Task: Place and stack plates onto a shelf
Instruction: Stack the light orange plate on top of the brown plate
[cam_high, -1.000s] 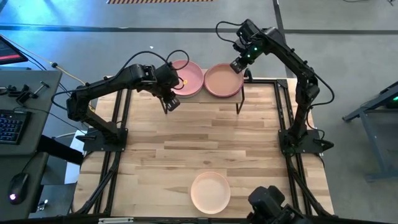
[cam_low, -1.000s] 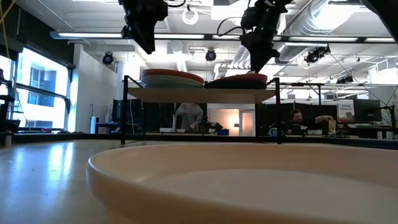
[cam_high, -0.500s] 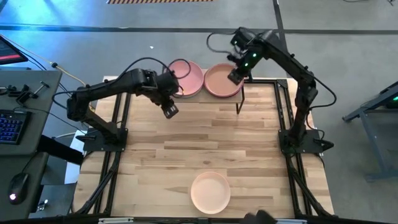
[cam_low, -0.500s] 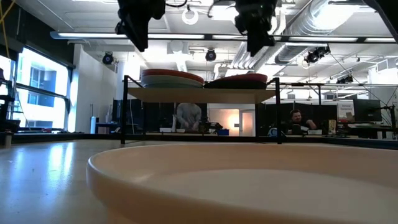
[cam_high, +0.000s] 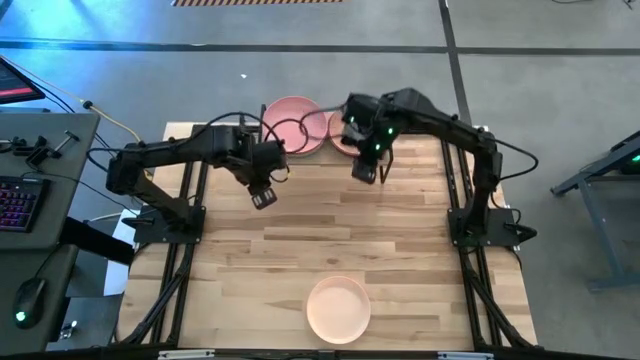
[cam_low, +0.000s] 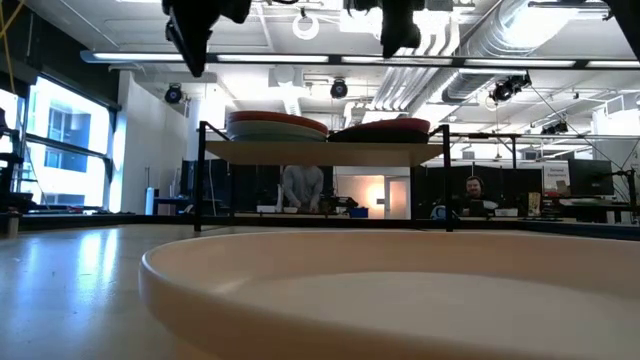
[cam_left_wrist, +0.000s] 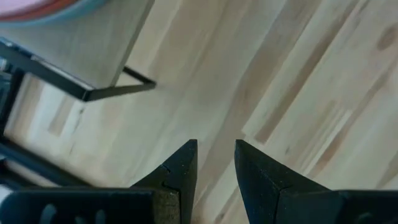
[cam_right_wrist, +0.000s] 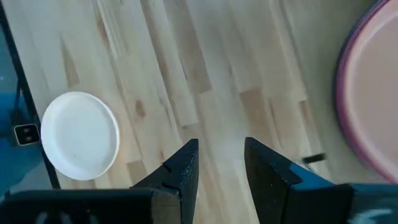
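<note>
The shelf (cam_low: 320, 152) stands at the table's far side and carries two stacks of plates. The left stack (cam_high: 290, 118) has a pink plate on top. The right stack (cam_high: 336, 130) is partly hidden under my right arm, and its rim shows in the right wrist view (cam_right_wrist: 373, 106). A cream plate (cam_high: 338, 308) lies flat on the table near the front edge. My left gripper (cam_high: 262, 195) hangs open and empty above the table, in front of the shelf's left end. My right gripper (cam_high: 365, 170) hangs open and empty in front of the right stack.
Bare wooden tabletop (cam_high: 330, 230) lies between the shelf and the cream plate. The arm bases stand at the table's left edge (cam_high: 160, 215) and right edge (cam_high: 480, 225). A shelf corner (cam_left_wrist: 93, 87) lies just beyond my left fingers. People sit in the room beyond the table (cam_low: 478, 190).
My right gripper has risen off the right stack's top plate and moved toward the table's near edge and left; the plate stays on the shelf. My left gripper has drawn back from the left stack toward the near edge and slightly left.
</note>
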